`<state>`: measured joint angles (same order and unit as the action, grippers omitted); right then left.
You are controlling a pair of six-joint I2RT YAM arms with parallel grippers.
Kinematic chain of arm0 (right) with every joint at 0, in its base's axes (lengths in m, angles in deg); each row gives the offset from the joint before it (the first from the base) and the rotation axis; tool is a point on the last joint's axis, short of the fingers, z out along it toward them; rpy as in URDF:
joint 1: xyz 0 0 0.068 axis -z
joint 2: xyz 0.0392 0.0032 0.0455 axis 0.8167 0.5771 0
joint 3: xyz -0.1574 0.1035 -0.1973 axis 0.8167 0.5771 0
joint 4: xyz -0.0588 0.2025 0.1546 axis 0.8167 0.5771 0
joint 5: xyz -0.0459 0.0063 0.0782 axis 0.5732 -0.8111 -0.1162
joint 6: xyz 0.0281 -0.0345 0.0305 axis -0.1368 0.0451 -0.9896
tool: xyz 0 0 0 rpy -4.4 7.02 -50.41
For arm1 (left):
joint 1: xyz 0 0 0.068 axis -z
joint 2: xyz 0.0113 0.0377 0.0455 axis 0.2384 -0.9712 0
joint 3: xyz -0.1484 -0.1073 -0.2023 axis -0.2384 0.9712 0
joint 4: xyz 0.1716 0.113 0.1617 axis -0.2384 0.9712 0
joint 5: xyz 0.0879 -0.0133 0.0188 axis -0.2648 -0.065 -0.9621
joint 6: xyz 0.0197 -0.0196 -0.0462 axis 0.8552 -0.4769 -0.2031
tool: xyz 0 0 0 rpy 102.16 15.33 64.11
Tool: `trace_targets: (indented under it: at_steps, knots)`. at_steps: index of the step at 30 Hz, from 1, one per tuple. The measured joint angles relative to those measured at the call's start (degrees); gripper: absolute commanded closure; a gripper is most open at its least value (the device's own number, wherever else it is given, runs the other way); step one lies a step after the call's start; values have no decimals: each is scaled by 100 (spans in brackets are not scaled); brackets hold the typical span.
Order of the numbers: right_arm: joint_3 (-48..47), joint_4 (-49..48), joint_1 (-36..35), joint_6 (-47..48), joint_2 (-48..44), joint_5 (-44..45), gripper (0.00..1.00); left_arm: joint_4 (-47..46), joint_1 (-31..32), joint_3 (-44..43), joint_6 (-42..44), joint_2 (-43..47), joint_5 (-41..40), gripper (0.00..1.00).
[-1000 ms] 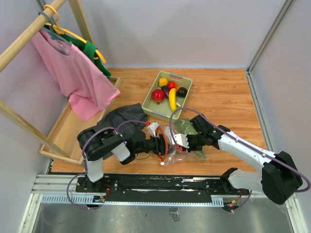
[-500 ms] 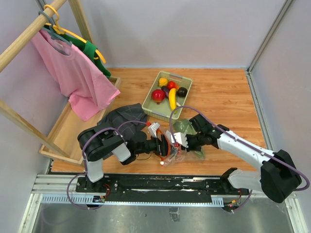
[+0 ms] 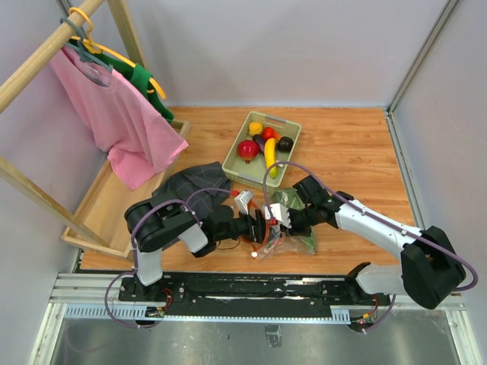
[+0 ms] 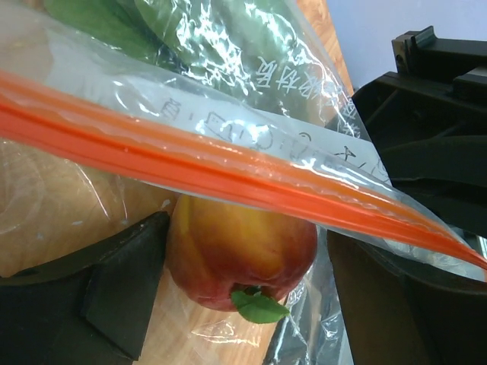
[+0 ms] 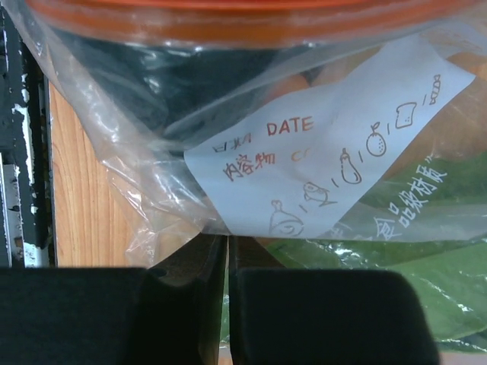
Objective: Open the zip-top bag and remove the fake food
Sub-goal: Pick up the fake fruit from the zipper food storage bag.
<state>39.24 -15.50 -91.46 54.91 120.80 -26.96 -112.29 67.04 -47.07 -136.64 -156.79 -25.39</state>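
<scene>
Clear zip-top bag (image 4: 228,163) half-hiding fake food (image 4: 236,243) inside released left hand (image 4: 251,296), right hand (image 5: 227,262) clenched on its film.

One clear crinkly zip-top bag with an orange zip strip (image 3: 280,245) lies at six o'clock on the table, holding one long green leafy piece (image 4: 198,30) and one glossy red-and-yellow toy fruit (image 4: 242,255). One pale green plastic tray (image 3: 295,135) at twelve o'clock holds six toy foods: one large red round fruit (image 3: 247,149), one small red fruit (image 3: 268,133), one yellow banana (image 3: 270,154), one yellow pepper (image 3: 256,128), one dark round fruit (image 3: 285,143) and one purple piece (image 3: 259,141). Toward ten o'clock hang two garments, one pink T-shirt (image 3: 114,122) and one green top (image 3: 144,80), and one dark grey crumpled cloth (image 3: 194,182) lies at eight o'clock.
</scene>
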Motion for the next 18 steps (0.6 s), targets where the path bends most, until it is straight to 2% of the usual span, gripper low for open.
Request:
trace_targets:
  at_steps: [11, 16, 18]
  knots:
    - [-118, 52, 7, -247, 157, -72, 98, -109, 68, -149, -15, -166, -243, 15]
    - [-151, 114, 61, -306, 173, -120, 98, -111, 85, -214, -13, -258, -299, 25]
    - [-151, 116, 98, -326, 177, -144, 98, -129, 85, -216, -31, -280, -313, 32]
